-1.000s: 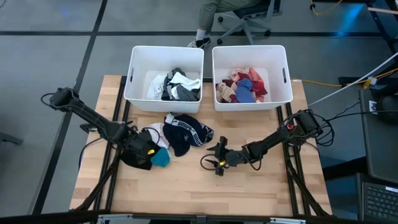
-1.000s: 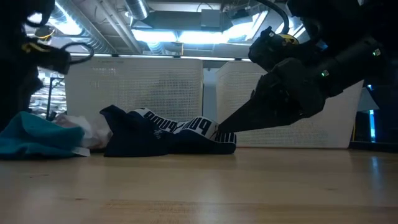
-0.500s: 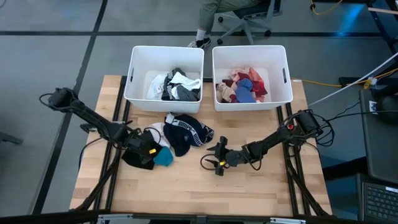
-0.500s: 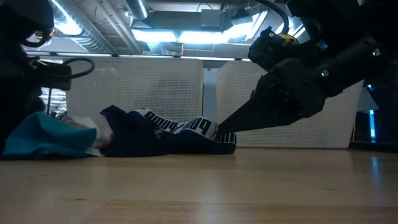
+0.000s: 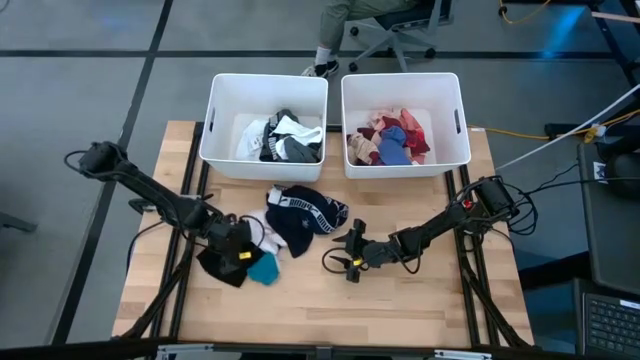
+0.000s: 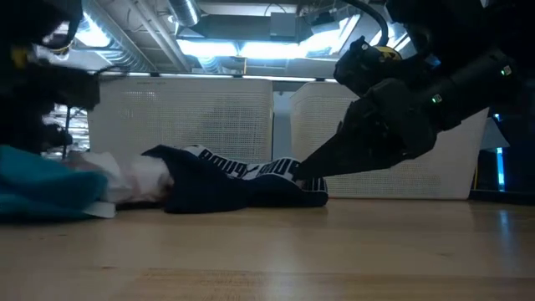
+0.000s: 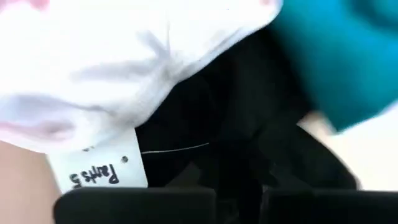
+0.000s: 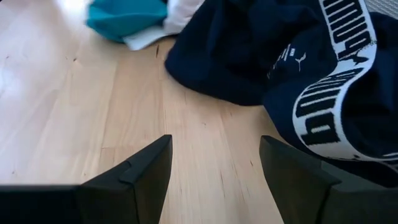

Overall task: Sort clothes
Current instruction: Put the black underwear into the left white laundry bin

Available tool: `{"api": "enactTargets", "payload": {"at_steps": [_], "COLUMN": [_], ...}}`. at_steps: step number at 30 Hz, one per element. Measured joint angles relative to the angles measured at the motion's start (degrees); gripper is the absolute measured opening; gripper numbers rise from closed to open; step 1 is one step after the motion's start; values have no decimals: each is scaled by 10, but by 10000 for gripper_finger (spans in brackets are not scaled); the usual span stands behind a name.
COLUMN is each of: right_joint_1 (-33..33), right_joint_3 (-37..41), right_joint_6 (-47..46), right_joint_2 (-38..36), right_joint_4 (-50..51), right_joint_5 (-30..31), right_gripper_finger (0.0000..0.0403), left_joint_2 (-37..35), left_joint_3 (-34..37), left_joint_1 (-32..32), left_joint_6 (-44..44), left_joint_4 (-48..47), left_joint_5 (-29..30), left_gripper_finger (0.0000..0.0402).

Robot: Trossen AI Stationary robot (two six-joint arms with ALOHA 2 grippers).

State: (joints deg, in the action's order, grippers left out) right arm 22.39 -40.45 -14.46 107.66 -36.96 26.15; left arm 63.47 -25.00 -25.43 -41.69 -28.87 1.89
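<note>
- Clothes in three places: loose pile [image 5: 285, 225] mid-worktop just in front of the bins, more in each bin.
- Left gripper [image 5: 235, 252] low over pile's left edge, beside teal piece [image 5: 262, 268], white piece [image 5: 265, 232] and black piece [image 5: 220, 265]; jaws nearly shut, closed on fabric, fabric pressed right against the wrist camera.
- Navy garment with white band [image 5: 308, 215] at pile's right, bunched up on worktop [image 5: 400, 310].
- Left bin [image 5: 215, 120]: white, grey, black items.
- Right gripper [image 5: 350, 253] resting low on worktop, just right of navy garment, jaws apart, holding nothing.
- Right bin [image 5: 455, 115]: pink, red, blue items.
</note>
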Motion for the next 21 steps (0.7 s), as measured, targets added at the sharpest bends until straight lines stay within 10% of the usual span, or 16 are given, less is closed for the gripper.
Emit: {"api": "enactTargets", "payload": {"at_steps": [10, 21], "right_joint_1": [0, 0], "right_joint_3": [0, 0], "right_joint_6": [0, 0], "right_joint_2": [0, 0], "right_joint_4": [6, 7], "right_joint_5": [0, 4], "right_gripper_finger": [241, 241], "left_joint_2": [-1, -2], "left_joint_3": [-148, -342], "left_joint_1": [-22, -23], "left_joint_6": [32, 137], "left_joint_4": [-124, -241], "left_joint_5": [-47, 39], "left_gripper_finger": [8, 10]}}
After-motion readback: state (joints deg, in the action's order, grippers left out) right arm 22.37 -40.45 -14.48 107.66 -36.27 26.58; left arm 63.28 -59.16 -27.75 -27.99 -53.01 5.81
